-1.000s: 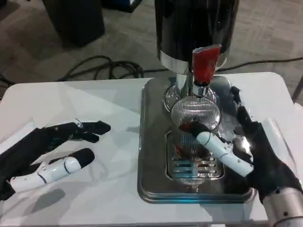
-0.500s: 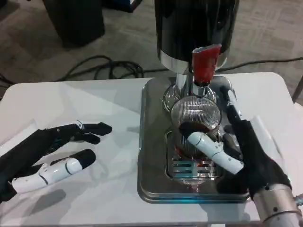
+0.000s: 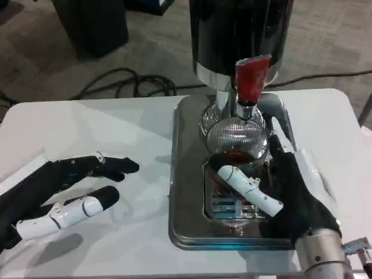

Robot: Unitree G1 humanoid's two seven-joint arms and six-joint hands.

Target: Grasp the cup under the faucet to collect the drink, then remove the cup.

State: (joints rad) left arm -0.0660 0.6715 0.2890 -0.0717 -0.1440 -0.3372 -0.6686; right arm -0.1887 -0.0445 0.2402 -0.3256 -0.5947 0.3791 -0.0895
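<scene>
Head view: my right hand (image 3: 290, 189) reaches around the ribbed clear cup (image 3: 237, 142) at centre frame, one white finger across its front, the dark ones behind — the cup is not yet held. It stands on the steel drip tray (image 3: 189, 174) beneath the red faucet (image 3: 251, 81) of the black dispenser (image 3: 241, 35), some dark drink inside. My left hand (image 3: 58, 192) hovers at lower left above the white table (image 3: 104, 128), fingers spread, holding nothing. The risk, I judge — slick plastic could slip or tilt on lifting, spilling the drink or knocking the spout.
</scene>
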